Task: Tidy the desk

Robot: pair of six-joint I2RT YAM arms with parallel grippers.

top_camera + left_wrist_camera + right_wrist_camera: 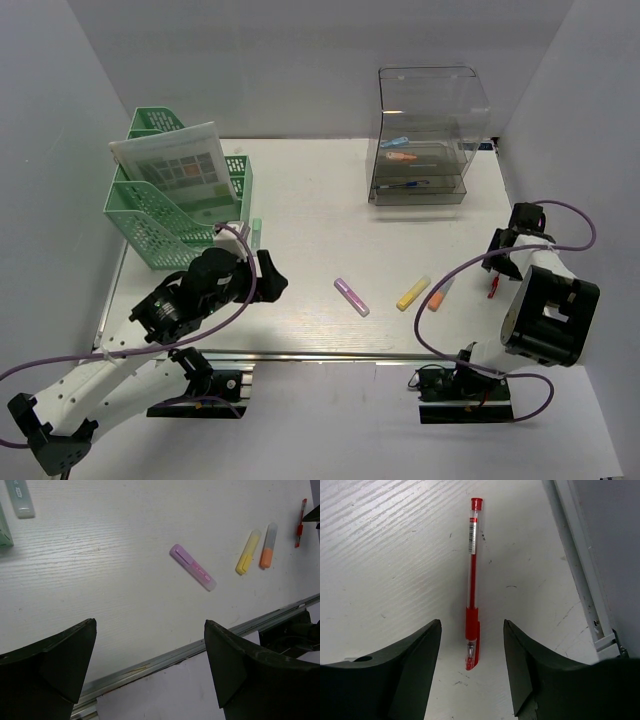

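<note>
The white desk point(310, 200) has a silver rail point(330, 354) along its front edge. A red pen point(472, 575) lies on it near the right wall, also seen from above point(493, 287). My right gripper point(471, 625) is open just above the desk, with the pen's capped end between its fingertips; from above it shows at the right point(503, 258). A purple highlighter point(193, 567), a yellow one point(248, 552) and an orange one point(268, 546) lie mid-desk. My left gripper point(150, 625) is open and empty above the front left of the desk point(274, 278).
Green mesh file racks point(165, 215) holding a printed sheet stand at the back left. A pale green highlighter point(256, 232) lies beside them. A clear drawer organizer point(425, 130) holding pens stands at the back right. Grey walls enclose the desk.
</note>
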